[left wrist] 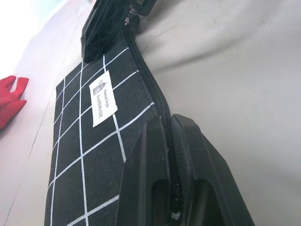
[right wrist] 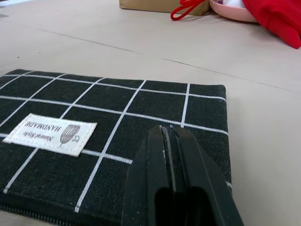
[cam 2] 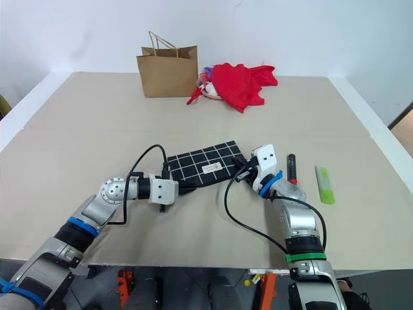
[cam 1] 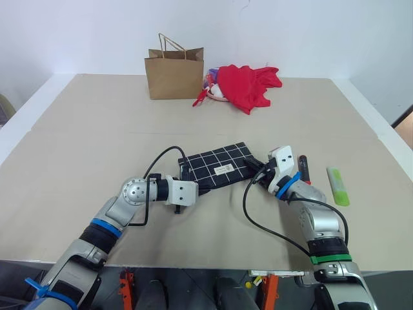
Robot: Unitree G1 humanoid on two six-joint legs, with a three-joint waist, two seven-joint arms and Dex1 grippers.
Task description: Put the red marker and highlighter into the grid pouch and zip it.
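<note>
The grid pouch [cam 1: 218, 165] lies flat at the table's middle, black with white lines and a small white label [left wrist: 102, 98]. My left gripper [left wrist: 169, 121] is shut on the pouch's zipper edge at its left end. At the opposite end my right gripper [right wrist: 167, 130] is shut on the pouch's right end. To the right of that arm the red marker [cam 1: 303, 166] lies on the table. The light green highlighter [cam 1: 337, 186] rests further right. Both pens are apart from the pouch.
A brown paper bag [cam 1: 174, 72] stands at the back of the table. A red cloth [cam 1: 248, 84] is heaped beside it over a pink item. The table's right edge [cam 1: 387, 139] runs well to the right of the highlighter.
</note>
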